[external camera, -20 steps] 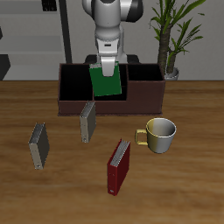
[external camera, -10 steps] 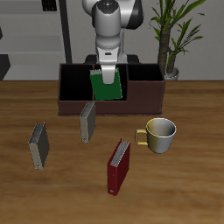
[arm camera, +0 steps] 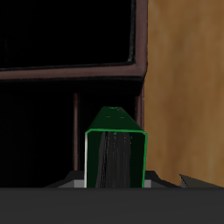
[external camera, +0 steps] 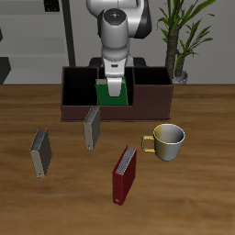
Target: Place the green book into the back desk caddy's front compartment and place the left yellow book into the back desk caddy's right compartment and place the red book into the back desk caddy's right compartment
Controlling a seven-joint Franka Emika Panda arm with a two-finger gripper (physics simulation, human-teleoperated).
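Lowered into back desk caddy (external camera: 78,101), green book (arm camera: 115,157) stays jaw-pinched; wrist shows pages.

green book (external camera: 112,92) upright over back desk caddy (external camera: 73,108) middle, mug (external camera: 169,140) nearer front

Ext view evenly lit, sharp, soft shadows; wrist view dim, caddy interior black.
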